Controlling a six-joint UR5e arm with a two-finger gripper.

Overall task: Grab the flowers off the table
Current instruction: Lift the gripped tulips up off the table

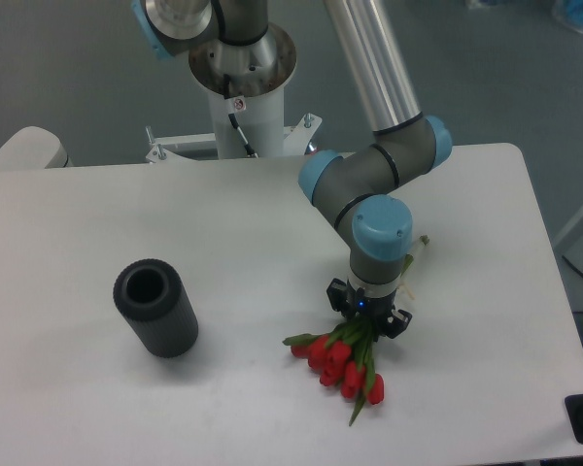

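Tulips: small bunch of red tulips w/ long green stems and leaves (pixel 342 361) sits right of centre on the large flat white tabletop w/ rounded corners (pixel 97 233), toward the near edge. Red heads fan out to the lower left, approx. six or seven of them, one green leaf tip poking down past the lowest bloom. Stems run up and to the right, passing under the wrist; their pale ends show again just beyond the arm, near the blue cap.

Black two-finger gripper (pixel 369 318) is directly over the stems, just above the blooms, fingers about half open w/ the stems between them. Looks clamped on the bunch, though the contact itself is partly hidden by the wrist. Can't tell if the heads touch the table surface or hang just clear of it.

Grey UR5e arm w/ light blue joint caps (pixel 381 225) comes down from the upper middle, elbow bent over the table's right half.

Dark grey ribbed cylinder (pixel 155 309), hollow, open end up, tilted slightly, stands well apart on the left side.
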